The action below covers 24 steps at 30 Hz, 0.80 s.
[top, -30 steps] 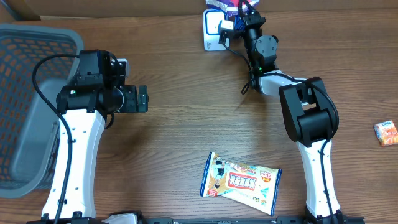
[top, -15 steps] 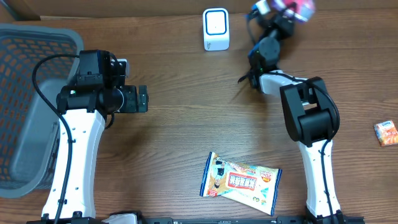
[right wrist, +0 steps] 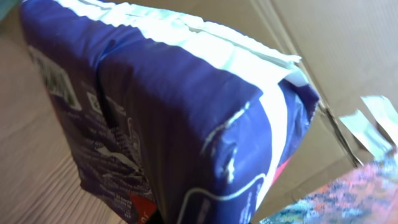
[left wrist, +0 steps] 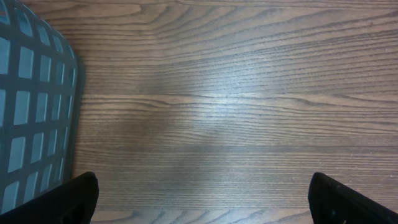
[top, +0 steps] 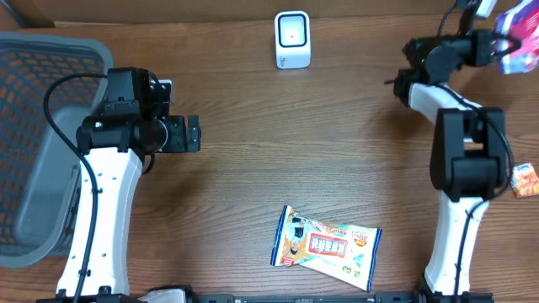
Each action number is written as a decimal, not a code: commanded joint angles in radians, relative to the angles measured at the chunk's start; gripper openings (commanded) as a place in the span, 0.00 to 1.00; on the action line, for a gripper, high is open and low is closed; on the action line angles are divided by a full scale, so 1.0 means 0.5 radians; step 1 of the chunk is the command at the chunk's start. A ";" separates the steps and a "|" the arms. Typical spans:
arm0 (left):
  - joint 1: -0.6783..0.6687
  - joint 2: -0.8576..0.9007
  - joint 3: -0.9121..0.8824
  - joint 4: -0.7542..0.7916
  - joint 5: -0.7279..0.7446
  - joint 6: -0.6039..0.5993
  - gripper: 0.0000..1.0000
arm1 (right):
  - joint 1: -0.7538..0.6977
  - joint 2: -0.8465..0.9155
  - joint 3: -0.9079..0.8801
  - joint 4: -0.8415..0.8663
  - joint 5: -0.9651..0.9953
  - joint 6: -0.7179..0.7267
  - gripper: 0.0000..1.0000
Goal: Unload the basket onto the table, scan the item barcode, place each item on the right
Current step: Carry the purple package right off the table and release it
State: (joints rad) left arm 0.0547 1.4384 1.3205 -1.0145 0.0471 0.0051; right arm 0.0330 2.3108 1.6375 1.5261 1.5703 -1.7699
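The blue packet (right wrist: 174,112) is pinched by the right gripper (top: 503,46) at the table's (top: 253,177) far right edge; the left gripper (top: 194,133) is held spread over open wood, near the basket (top: 17,50).

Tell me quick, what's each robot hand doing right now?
Left hand: open, holding nothing.
Right hand: closed on the blue packet.

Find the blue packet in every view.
Overhead: packet in the top right corner.
Left wrist: not in it.
Right wrist: packet close up, filling most of the frame.
Shared landmark: the wooden table, seen across the left wrist view and at the left edge of the right wrist view.
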 commanded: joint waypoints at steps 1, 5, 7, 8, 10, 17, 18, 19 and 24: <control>0.008 -0.015 0.007 0.002 -0.011 -0.018 1.00 | -0.011 -0.500 0.004 0.114 0.003 0.018 0.04; 0.008 -0.015 0.007 0.002 -0.011 -0.018 1.00 | -0.218 -0.780 -0.105 0.112 0.004 0.145 0.04; 0.008 -0.015 0.007 0.002 -0.011 -0.018 1.00 | -0.331 -0.876 -0.240 0.112 0.004 0.227 0.04; 0.008 -0.015 0.007 0.002 -0.011 -0.018 1.00 | -0.393 -0.924 -0.348 0.111 0.004 0.296 0.04; 0.008 -0.015 0.007 0.002 -0.011 -0.018 1.00 | -0.486 -0.985 -0.566 0.112 0.004 0.453 0.03; 0.008 -0.015 0.007 0.002 -0.011 -0.018 1.00 | -0.607 -1.000 -1.525 -0.275 -0.002 1.614 0.04; 0.008 -0.015 0.007 0.002 -0.011 -0.018 1.00 | -0.607 -1.000 -1.627 -0.410 -0.014 1.874 0.04; 0.008 -0.015 0.007 0.002 -0.011 -0.018 1.00 | -0.608 -1.000 -1.695 -0.529 -0.048 2.045 0.04; 0.008 -0.015 0.007 0.002 -0.011 -0.018 1.00 | -0.645 -1.000 -1.849 -1.266 -0.294 2.776 0.61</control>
State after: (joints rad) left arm 0.0547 1.4384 1.3205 -1.0138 0.0471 0.0051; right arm -0.2768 1.8259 0.7303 1.0183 1.5249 -0.7925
